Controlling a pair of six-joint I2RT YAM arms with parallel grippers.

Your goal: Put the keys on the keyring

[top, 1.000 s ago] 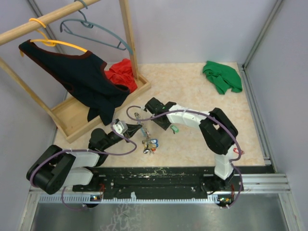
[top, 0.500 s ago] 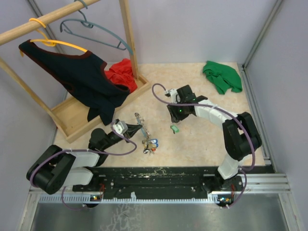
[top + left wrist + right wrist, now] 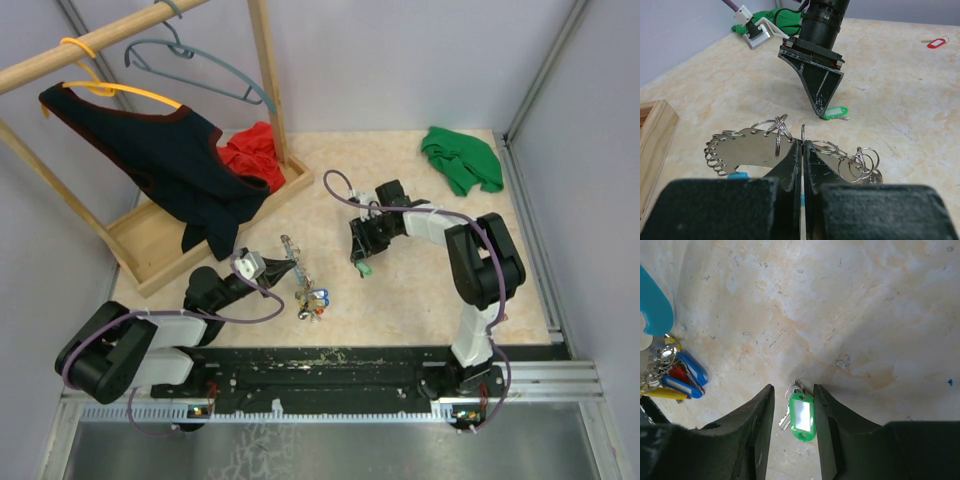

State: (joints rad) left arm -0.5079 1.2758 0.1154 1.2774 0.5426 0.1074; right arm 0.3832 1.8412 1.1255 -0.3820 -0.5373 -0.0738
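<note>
Straddling the thin green-headed metal key [image 3: 801,416] flat on the table [image 3: 850,315] with my right pincer [image 3: 792,390] spread, I am risking skidding it aside, my left pincer [image 3: 803,144] pinching the silvery coiled keyring [image 3: 749,149].

A quick tally
One green key [image 3: 801,415], one red key [image 3: 935,42], one keyring [image 3: 747,147], one yellow hanger [image 3: 100,86], one grey hanger [image 3: 205,66].
</note>
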